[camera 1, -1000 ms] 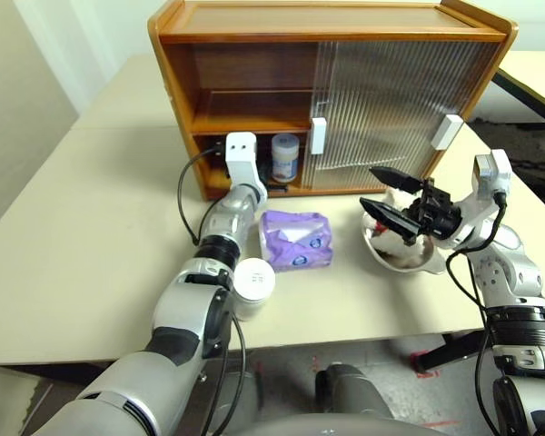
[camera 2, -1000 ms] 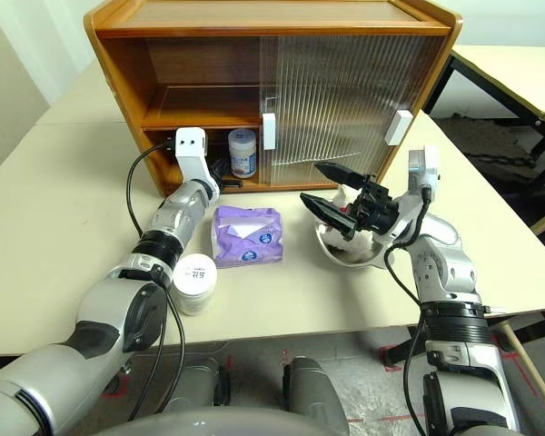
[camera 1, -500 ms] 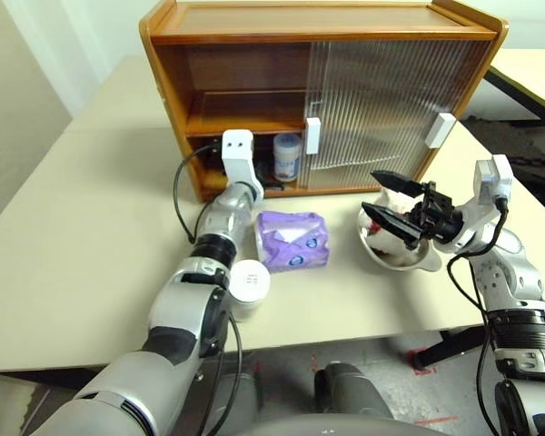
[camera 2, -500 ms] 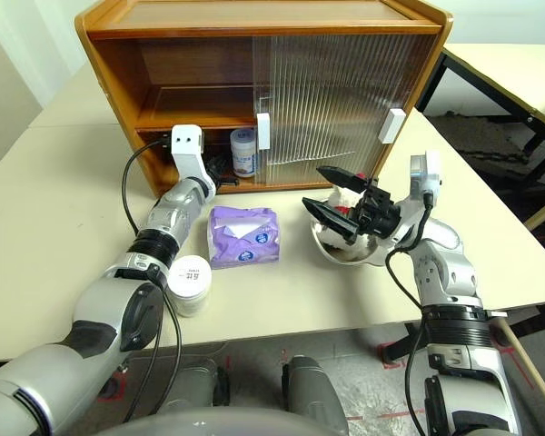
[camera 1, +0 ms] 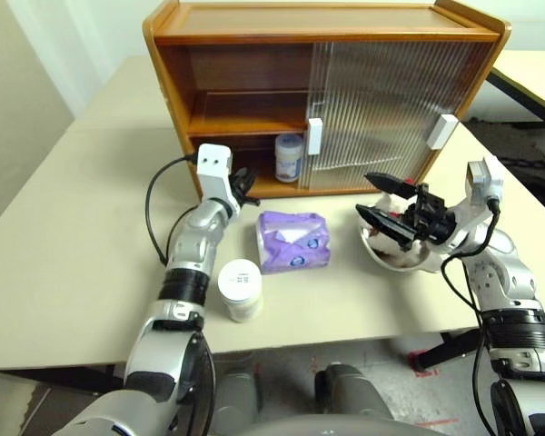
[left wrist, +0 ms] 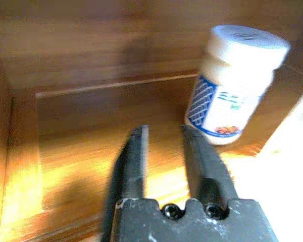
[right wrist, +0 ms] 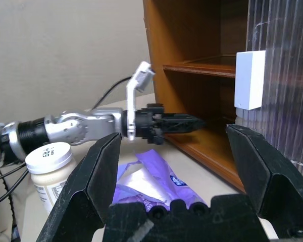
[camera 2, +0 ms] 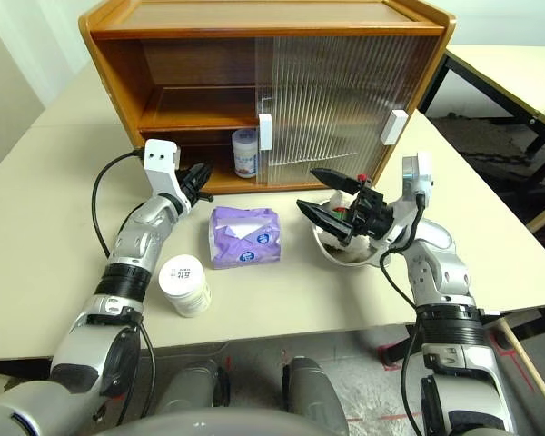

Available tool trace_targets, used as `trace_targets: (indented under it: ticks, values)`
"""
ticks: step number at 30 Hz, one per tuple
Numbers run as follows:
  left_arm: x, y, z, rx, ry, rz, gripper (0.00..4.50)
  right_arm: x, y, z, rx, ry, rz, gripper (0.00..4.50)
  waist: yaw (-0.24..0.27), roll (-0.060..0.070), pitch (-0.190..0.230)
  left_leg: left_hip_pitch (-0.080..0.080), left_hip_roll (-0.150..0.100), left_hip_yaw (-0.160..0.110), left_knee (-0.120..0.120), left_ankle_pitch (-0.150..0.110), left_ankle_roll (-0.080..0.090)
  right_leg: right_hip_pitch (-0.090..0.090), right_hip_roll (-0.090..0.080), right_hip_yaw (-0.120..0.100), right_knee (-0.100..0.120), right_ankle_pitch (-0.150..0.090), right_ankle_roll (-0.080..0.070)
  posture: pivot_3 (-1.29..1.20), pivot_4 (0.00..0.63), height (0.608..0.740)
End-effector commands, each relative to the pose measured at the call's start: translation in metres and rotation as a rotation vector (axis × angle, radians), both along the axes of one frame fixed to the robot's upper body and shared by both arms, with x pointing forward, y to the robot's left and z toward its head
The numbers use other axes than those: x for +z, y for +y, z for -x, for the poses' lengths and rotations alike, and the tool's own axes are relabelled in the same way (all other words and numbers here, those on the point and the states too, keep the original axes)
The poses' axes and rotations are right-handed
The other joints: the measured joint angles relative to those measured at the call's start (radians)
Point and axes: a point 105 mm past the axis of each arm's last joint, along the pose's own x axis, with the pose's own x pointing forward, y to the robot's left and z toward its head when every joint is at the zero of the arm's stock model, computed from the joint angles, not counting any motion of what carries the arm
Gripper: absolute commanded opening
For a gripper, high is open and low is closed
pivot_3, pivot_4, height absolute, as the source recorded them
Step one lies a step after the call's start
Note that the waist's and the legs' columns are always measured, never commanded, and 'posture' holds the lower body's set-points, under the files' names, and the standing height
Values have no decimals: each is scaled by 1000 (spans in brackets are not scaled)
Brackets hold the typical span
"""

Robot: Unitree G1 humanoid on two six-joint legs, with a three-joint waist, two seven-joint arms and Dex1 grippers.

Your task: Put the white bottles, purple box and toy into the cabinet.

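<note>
One white bottle (camera 1: 289,156) stands on the lower shelf of the cabinet (camera 1: 327,23), whose left half is uncovered. My left gripper (camera 1: 246,183) sits at the front edge of that shelf, open by a narrow gap and empty (left wrist: 164,133), with the bottle (left wrist: 237,85) ahead and apart from it. The other white bottle (camera 1: 240,289) stands on the table beside my left forearm. The purple box (camera 1: 293,241) lies mid-table. My right gripper (camera 1: 371,195) hovers wide open over the metal bowl (camera 1: 418,265); the toy (camera 1: 392,257) inside is mostly hidden.
Both ribbed sliding doors (camera 1: 381,100) cover the cabinet's right half, white handles (camera 1: 315,134) facing out. The upper shelf (camera 1: 245,113) holds nothing. A black cable (camera 1: 154,213) loops from my left wrist. Bare tabletop (camera 1: 82,227) stretches to the left.
My left gripper has shifted slightly left at the front of the lower shelf, and its jaws have parted. The bottle stays on the shelf. The right arm has held still.
</note>
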Motion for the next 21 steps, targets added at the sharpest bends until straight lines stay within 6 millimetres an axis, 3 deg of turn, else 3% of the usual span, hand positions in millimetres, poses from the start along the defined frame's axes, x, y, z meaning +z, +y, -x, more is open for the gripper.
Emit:
trace_targets:
  ticks: [1, 5, 10, 15, 21]
  values:
    - [22, 2, 18, -132, -86, 20, 2879, -4, -3, 1, -4, 5, 9, 4500, -1, 0, 0, 0, 0, 0, 0, 0, 0, 0, 0, 0, 0, 0, 0, 65, 0, 740]
    - [43, 24, 41, -252, -162, 67, 4368, -5, -4, 2, -3, 6, 7, 4500, 0, 1, 0, 1, 0, 1, 0, 0, 0, 0, 0, 0, 1, 0, -1, 74, 4, 740]
    - [36, 51, 79, -418, -154, -46, 4444, -6, -2, 2, 5, 13, 7, 4500, -3, 1, 0, 8, 2, 4, 0, 0, 0, 4, 0, 0, 2, -4, -4, 83, 14, 740]
    - [24, 58, 110, -537, -110, -102, 4444, -6, -1, 3, 11, 20, 4, 4500, -1, 1, 2, 13, 2, 7, -1, -1, -2, 7, -3, 1, 6, -11, -2, 88, 26, 740]
    - [13, 83, 139, -559, -104, -184, 4444, -7, -5, 2, 10, 25, 9, 4500, 0, 7, 8, 14, 3, 8, -1, -2, -4, 6, -4, 2, 7, -14, -5, 80, 35, 740]
